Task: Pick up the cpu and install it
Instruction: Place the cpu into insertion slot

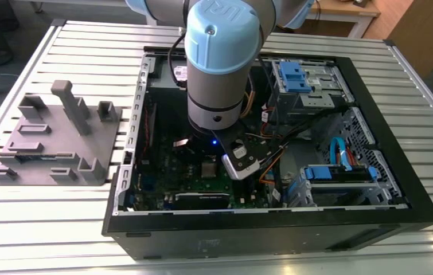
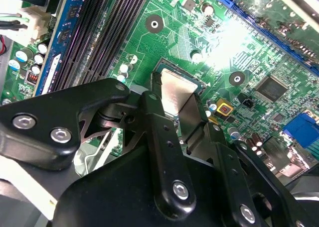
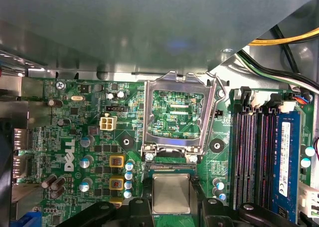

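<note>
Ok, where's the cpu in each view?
First wrist view: the cpu is the silvery square next to the open socket frame.
Second wrist view: the cpu is over the green board, near the memory slots.
Exterior view: the cpu is the small silvery square just below the arm, inside the case.
Shared landmark: the black memory slots, in both wrist views.

A desk (image 1: pixel 63 229) of pale metal slats, its grooves running across the exterior view, carries two things. An open black computer case (image 1: pixel 262 243) lies on its side over the middle and the exterior view's right, with its open face turned upward. Just beside it, toward the exterior view's left, a grey plastic fixture (image 1: pixel 55 146) with upright posts sits flat on the slats.
</note>
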Motion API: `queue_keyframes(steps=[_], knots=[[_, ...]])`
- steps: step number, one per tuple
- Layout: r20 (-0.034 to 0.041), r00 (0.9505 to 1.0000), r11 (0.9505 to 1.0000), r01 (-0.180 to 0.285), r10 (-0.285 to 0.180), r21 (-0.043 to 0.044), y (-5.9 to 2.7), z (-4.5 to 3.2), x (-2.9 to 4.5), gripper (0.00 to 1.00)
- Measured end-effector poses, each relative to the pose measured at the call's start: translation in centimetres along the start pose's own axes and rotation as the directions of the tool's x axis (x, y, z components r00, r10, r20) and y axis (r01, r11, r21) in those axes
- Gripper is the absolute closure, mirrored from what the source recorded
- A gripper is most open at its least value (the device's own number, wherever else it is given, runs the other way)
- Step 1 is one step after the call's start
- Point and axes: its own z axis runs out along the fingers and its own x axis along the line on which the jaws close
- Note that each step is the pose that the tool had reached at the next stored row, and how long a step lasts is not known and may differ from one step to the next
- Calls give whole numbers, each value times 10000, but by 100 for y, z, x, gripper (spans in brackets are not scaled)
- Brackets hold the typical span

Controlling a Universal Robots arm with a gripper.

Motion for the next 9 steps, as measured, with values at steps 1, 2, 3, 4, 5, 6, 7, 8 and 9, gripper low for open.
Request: queue_keyframes(steps=[1, 2, 3, 4, 5, 6, 7, 8, 9], knots=[[0, 10000, 10000, 0, 0, -2, 0, 0, 0, 61], [0, 10000, 10000, -1, 1, -11, 0, -6, 0, 61], [-1, 10000, 10000, -1, 1, -20, 1, -14, -1, 61], [-1, 10000, 10000, -2, 2, -24, 2, -20, -1, 61], [-1, 10000, 10000, -2, 2, -27, 3, -25, -2, 61], [-2, 10000, 10000, -1, 1, -25, 3, -31, -2, 61], [-5, 10000, 10000, 0, 0, -20, 2, -39, -2, 61], [-11, 10000, 10000, -1, 1, -14, 1, -49, -1, 61], [-8, 10000, 10000, -1, 1, -18, 2, -55, -2, 61]])
